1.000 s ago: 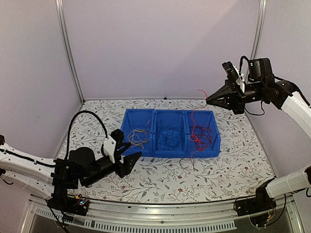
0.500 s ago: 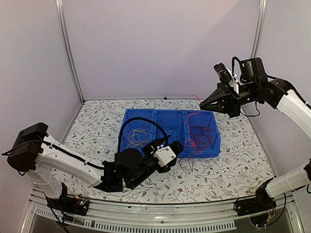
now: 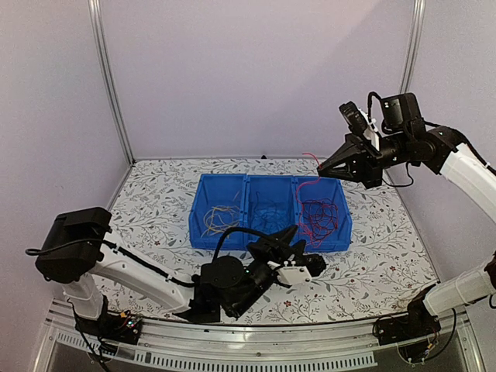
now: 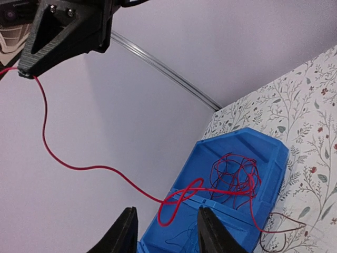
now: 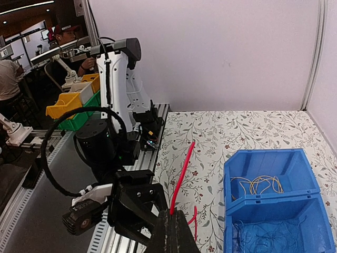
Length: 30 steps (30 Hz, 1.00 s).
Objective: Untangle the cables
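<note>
The cables lie sorted in a blue three-part bin (image 3: pixel 219 239): yellow-tan wires (image 3: pixel 219 218) on the left, dark blue wires (image 3: pixel 270 215) in the middle, a red tangle (image 3: pixel 319 218) on the right. My right gripper (image 3: pixel 320 170) hangs above the bin's right end, shut on a red wire (image 5: pixel 182 176) whose short end pokes past the fingertips. That wire (image 4: pixel 45 124) sags down into the red tangle (image 4: pixel 237 176). My left gripper (image 3: pixel 308 262) is low at the bin's front right, open, nothing between its fingers (image 4: pixel 128 232). A red loop (image 4: pixel 176 203) lies just ahead of them.
A dark wire (image 4: pixel 287 226) trails over the bin's front onto the floral table (image 3: pixel 155 201). Purple walls and metal posts (image 3: pixel 108 85) close in the back and sides. The left arm (image 3: pixel 132 267) stretches across the table's front edge. Yellow and green crates (image 5: pixel 71 108) stand beyond the table.
The left arm has swung from the table's left side to the bin's front right, its jaws narrowing. The right gripper has shifted slightly left and down with the red wire.
</note>
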Available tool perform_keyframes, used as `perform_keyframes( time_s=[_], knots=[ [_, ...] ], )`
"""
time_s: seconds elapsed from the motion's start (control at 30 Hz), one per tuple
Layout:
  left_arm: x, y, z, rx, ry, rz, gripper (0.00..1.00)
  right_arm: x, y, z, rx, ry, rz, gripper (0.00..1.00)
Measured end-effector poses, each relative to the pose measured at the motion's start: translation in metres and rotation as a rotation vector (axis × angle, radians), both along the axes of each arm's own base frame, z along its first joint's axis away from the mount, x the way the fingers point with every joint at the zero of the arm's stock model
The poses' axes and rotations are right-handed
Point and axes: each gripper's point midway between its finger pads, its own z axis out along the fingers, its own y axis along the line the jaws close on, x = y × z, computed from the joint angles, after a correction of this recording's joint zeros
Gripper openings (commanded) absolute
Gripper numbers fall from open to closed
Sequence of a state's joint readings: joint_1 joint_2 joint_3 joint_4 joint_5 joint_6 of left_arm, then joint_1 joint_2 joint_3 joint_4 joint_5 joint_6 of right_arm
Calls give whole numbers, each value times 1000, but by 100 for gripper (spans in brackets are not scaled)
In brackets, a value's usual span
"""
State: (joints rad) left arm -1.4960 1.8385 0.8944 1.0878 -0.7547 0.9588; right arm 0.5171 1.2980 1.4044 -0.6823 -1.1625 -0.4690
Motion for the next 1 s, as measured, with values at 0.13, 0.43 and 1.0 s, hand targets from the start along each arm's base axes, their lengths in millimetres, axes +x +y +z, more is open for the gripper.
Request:
perform_keyframes(
  time_s=[0.13,0.43,1.0],
  knots=[
    [7,-10,-8,63,-82,67,27,0,0,-1,-1,2,-1,0],
    [22,-10,-27,183,-281,227,0,0,0,-6,-9,13,-2,10],
    [16,37,72,-396,295,-74,0,31,-9,-73,-187,-39,-212,52]
  ],
)
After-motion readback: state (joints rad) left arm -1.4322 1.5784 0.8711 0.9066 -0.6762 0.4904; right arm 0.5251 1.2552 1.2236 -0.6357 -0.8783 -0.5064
